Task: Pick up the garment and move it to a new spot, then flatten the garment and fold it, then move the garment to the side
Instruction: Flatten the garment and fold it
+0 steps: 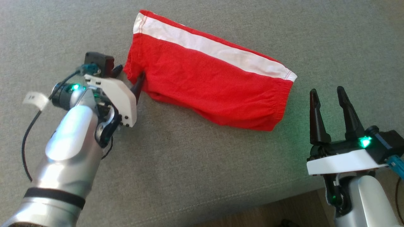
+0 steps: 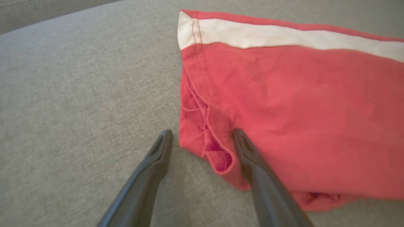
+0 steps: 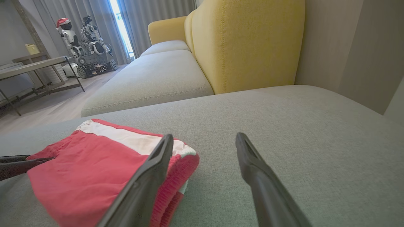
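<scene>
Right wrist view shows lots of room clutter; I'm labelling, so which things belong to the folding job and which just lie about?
Job: red garment, left gripper, right gripper, grey cushion.
Lying about: yellow sofa back, wheeled robot, side table.

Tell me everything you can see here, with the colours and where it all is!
garment: one, red with a white stripe, on the cushion
cushion: one, grey, under the garment
sofa back: one, yellow, behind the cushion
other robot: one, white with red hat, by the curtains
table: one, pale, near the other robot
curtains: several, grey, far window
left claw: one, dark, open at the garment's left end
right claw: one, dark, open, beside the garment's right end
</scene>
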### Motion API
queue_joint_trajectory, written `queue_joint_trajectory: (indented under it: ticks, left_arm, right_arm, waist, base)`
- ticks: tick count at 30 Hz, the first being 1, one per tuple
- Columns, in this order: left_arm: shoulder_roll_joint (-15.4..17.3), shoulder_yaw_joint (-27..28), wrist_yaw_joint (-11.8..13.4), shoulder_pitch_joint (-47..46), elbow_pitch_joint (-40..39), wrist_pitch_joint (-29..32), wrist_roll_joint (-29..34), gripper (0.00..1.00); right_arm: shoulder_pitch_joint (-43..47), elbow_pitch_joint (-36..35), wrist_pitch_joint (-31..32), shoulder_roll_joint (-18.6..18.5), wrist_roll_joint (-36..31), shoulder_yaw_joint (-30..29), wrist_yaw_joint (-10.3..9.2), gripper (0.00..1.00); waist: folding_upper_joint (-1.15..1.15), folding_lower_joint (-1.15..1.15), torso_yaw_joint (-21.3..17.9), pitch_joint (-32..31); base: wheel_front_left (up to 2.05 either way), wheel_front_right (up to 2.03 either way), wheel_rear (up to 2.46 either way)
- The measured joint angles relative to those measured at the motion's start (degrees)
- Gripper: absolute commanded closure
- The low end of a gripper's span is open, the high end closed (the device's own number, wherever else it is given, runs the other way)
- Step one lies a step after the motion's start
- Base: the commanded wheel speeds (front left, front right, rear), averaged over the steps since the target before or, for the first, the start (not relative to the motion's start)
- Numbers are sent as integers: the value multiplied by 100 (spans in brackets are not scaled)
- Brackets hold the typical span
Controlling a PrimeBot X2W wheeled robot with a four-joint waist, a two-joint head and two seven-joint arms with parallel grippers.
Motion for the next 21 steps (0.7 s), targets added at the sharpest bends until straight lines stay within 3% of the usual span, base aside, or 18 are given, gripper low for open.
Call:
queue_joint_trajectory:
  ticks: [1,2,3,13,21]
  left_arm:
    - [-13,-27,-4,-54,38,45,-21,0]
    - [-29,-71,-49,-99,73,108,-30,55]
    - [-38,-99,-54,-141,91,156,-31,100]
    - [-136,-153,-33,-142,86,213,-183,100]
    - [-112,353,428,706,-517,-222,-693,100]
  right_arm:
    - [-3,13,-4,0,9,3,0,0]
    - [-12,32,-5,0,14,13,0,0]
    - [-24,45,-8,0,14,20,0,0]
    - [-106,114,-52,0,15,1,0,0]
    - [-71,82,52,0,38,-90,0,0]
  waist:
    - [0,0,-2,-1]
    - [0,0,-3,-3]
    - [0,0,-1,-6]
    - [0,0,89,-52]
    - [0,0,377,-136]
  base:
    - [0,0,0]
    - [0,0,0]
    - [0,0,0]
    - [0,0,0]
    - [0,0,0]
